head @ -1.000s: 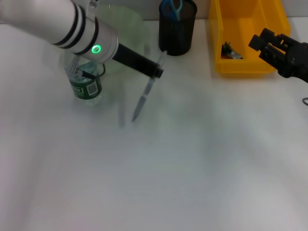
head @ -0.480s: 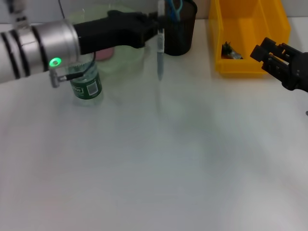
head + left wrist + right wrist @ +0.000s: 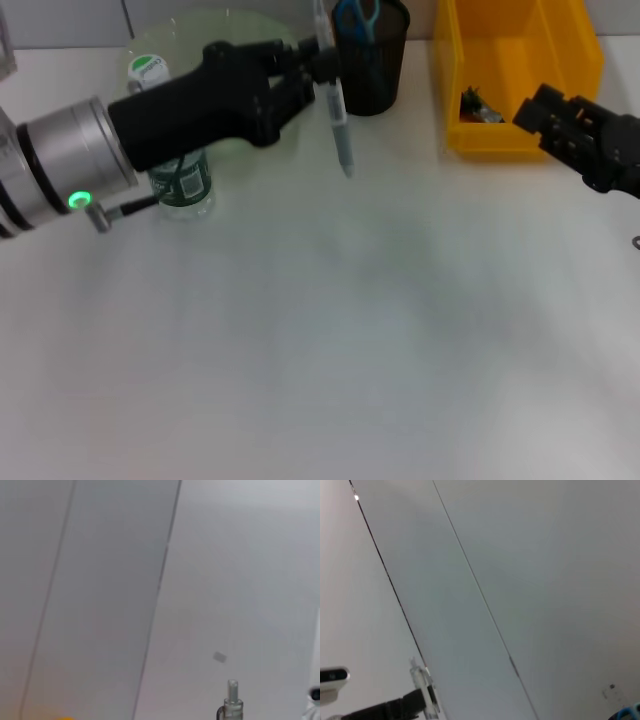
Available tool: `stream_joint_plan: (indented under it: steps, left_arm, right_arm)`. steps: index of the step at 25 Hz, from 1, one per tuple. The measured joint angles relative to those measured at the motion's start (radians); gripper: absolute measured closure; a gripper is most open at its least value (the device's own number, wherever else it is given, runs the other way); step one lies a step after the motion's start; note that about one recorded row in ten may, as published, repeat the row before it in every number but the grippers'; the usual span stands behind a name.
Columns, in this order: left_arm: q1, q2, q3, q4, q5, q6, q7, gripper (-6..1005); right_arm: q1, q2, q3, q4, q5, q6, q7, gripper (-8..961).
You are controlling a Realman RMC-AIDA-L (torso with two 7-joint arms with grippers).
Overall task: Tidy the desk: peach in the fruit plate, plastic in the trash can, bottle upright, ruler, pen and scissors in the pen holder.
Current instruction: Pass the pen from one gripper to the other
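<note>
My left gripper is closed on a slim grey pen, pinching it near its upper end just in front of the black cylindrical mesh pen holder. The pen hangs off the table, its long axis close to vertical but tilted a little, the upper end poking up past my fingers toward the back of the desk and the lower tip pointing down and slightly toward my right. That lower tip hovers over the white desk surface, just beside the holder's left wall and not inside it. A pair of blue-handled scissors already stands in the holder. My left arm reaches across from the left, passing over the pale green round fruit plate and the clear plastic bottle with a green label, which stands upright on the desk under my forearm. In the right wrist view the same pen shows small at the lower edge, gripped by dark fingers. My right gripper hangs idle at the far right, near the front of the yellow rectangular plastic bin, which has some small scraps lying in it; I cannot tell how far its fingers are spread.
</note>
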Motion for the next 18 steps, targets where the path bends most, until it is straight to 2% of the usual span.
stream_joint_plan:
  steps: [8,13,18]
  left_arm:
    - [0.008,0.000,0.000,-0.121,-0.008,0.070,0.105,836]
    - [0.006,-0.003,0.000,-0.150,-0.010,0.115,0.144,833]
    - [-0.006,-0.005,0.027,-0.152,-0.011,0.159,0.177,830]
  right_arm:
    - [-0.014,0.003,0.000,-0.071,-0.148,-0.132,-0.003,485]
    - [-0.040,0.013,0.000,-0.097,-0.167,-0.176,-0.027,478]
    - [-0.015,0.015,0.000,-0.128,-0.248,-0.208,-0.032,470]
